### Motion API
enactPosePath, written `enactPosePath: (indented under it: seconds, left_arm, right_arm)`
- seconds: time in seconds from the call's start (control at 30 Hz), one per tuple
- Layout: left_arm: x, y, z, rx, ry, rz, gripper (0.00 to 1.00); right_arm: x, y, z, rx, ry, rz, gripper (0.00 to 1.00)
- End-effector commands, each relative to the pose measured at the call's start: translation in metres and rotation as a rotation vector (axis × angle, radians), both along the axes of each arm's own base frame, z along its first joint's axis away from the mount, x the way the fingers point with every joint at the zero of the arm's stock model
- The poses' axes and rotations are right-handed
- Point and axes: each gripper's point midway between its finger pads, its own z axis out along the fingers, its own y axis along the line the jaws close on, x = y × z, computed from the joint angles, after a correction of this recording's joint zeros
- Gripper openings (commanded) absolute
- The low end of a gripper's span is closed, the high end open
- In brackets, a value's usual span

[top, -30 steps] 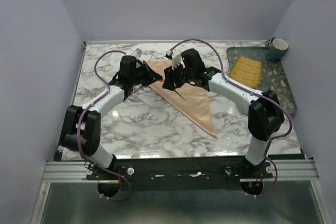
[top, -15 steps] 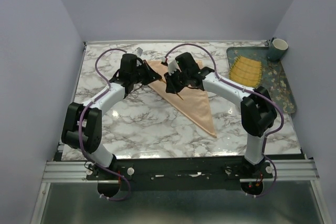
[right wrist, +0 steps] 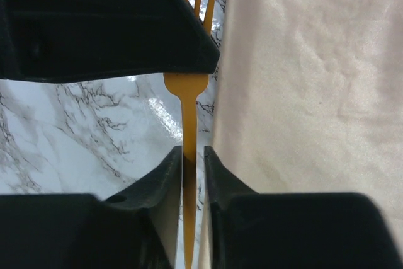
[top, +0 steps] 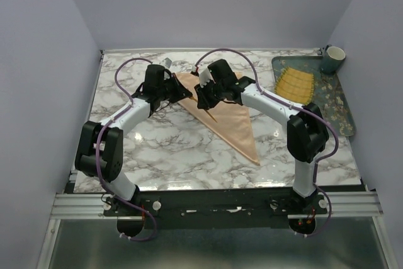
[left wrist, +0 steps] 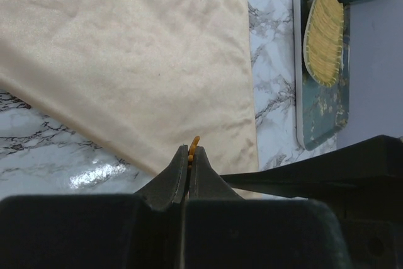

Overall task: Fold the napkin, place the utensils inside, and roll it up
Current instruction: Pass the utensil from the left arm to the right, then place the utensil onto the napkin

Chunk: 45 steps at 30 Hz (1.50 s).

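Shifting leftward | right tool (right wrist: 191,155) clamps fork (right wrist: 187,89) | left tool (left wrist: 190,157) pinches orange piece (left wrist: 194,141)

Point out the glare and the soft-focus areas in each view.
Top external: one glint on the white marble tabletop beside the peach-orange cloth napkin. Left wrist: glare patch on the marble by the napkin's edge; left tool, clamped on an orange utensil tip, dark, soft. Right wrist: glare beside the orange plastic fork; right tool underexposed.
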Motion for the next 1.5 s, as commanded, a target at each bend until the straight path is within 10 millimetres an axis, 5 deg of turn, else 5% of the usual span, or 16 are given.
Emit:
enactPosePath:
  seconds: [0.0,0.1,0.17,0.2,0.27,0.33,0.4,0.5,0.6,1.47]
  left_arm:
    - [0.009,0.004,0.008,0.016,-0.031,0.013,0.00]
    - [0.013,0.008,0.010,0.028,-0.045,0.029,0.00]
    - [0.016,0.020,0.003,0.064,-0.018,0.075,0.04]
    - [0.016,0.028,0.000,0.075,-0.011,0.100,0.32]
    - [0.025,0.060,-0.003,0.102,-0.021,0.214,0.45]
    - [0.024,0.086,-0.003,0.109,-0.025,0.291,0.77]
    - [0.027,0.117,-0.003,0.141,-0.024,0.371,0.88]
    - [0.023,0.149,-0.005,0.169,0.001,0.449,0.88]
    - [0.018,0.158,0.001,0.168,-0.012,0.480,0.87]
    - [0.001,0.150,0.004,0.139,-0.021,0.436,0.84]
  right_arm:
    - [-0.003,0.002,-0.011,-0.041,0.028,0.020,0.20]
    - [-0.004,0.002,-0.013,-0.043,0.030,0.025,0.02]
    - [0.000,0.003,-0.014,-0.047,0.024,0.025,0.01]
    - [0.002,0.004,-0.022,-0.063,0.028,0.029,0.01]
    - [0.014,0.009,-0.024,-0.077,0.005,0.022,0.00]
    - [0.020,0.011,-0.048,-0.122,0.032,0.029,0.01]
    - [0.028,0.014,-0.047,-0.129,0.021,0.030,0.01]
    - [0.039,0.019,-0.056,-0.151,0.019,0.026,0.00]
    - [0.045,0.019,-0.076,-0.200,0.034,0.028,0.01]
    - [0.049,0.019,-0.108,-0.264,0.091,0.019,0.04]
